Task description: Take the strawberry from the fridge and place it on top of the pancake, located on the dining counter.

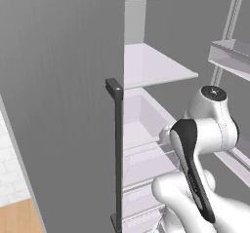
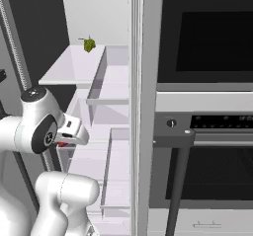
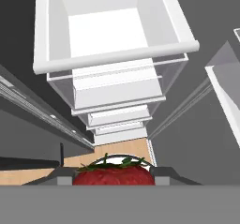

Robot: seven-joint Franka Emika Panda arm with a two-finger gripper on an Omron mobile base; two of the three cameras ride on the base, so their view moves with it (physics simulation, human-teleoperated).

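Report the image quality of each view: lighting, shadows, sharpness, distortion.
Left base view: flat even light, no glare, grey fridge door matte and sharp. Right base view: soft shading inside the fridge, oven window dark and reflection-free. Hand view: the strawberry looms close between the fingertips, edges crisp, drawers receding steeply in perspective.

A dark built-in oven (image 2: pixel 207 42) fills the right base view from 1 to 3 o'clock, with a control panel (image 2: pixel 217 122) and a bar handle (image 2: pixel 197 140) below. Wood floor (image 1: pixel 19 217) and white tile (image 1: pixel 9 171) lie at 7 o'clock in the left base view.
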